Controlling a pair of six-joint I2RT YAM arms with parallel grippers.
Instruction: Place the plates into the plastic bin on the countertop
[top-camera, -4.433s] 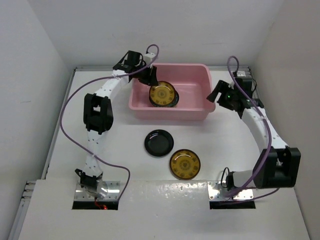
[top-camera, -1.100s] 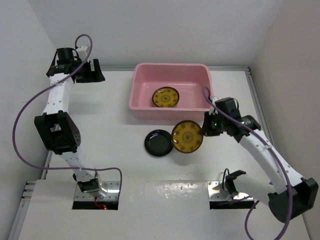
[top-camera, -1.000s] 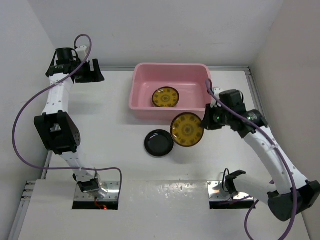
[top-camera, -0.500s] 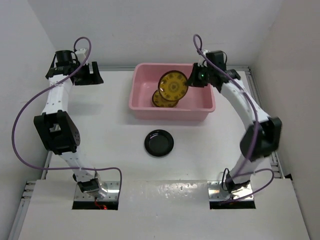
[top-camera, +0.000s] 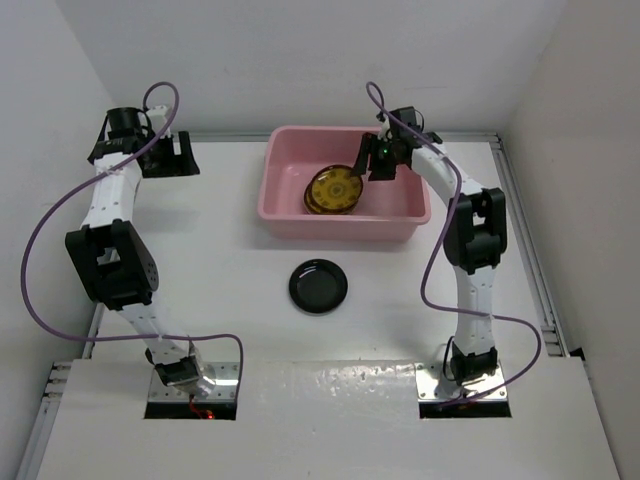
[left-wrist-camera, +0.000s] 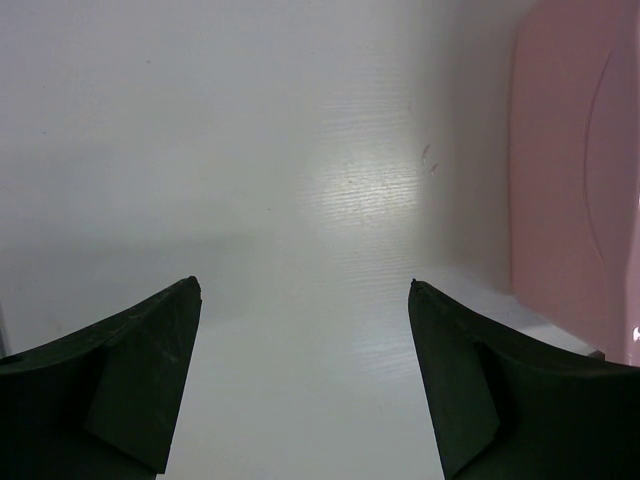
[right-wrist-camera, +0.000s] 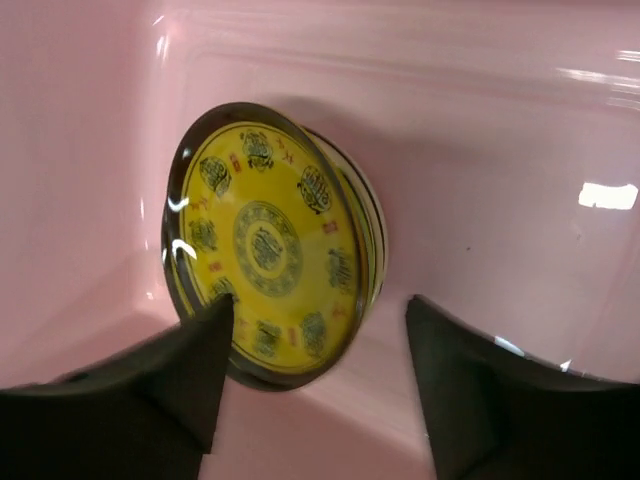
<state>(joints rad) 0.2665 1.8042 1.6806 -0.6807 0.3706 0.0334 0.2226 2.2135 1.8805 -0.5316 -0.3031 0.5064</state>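
Note:
The pink plastic bin stands at the back middle of the white countertop. Amber-yellow patterned plates lie stacked inside it; the right wrist view shows the top yellow plate resting on another one. A glossy black plate lies on the countertop in front of the bin. My right gripper is open and empty above the bin, just right of the yellow plates. My left gripper is open and empty at the far back left, over bare countertop.
White walls enclose the countertop on three sides. The bin's pink side wall shows at the right of the left wrist view. The arm bases sit at the near edge.
My right gripper carried an amber-yellow plate up from the countertop into the bin and let it go on the plate there. My left arm moved from the bin's left edge out to the back left.

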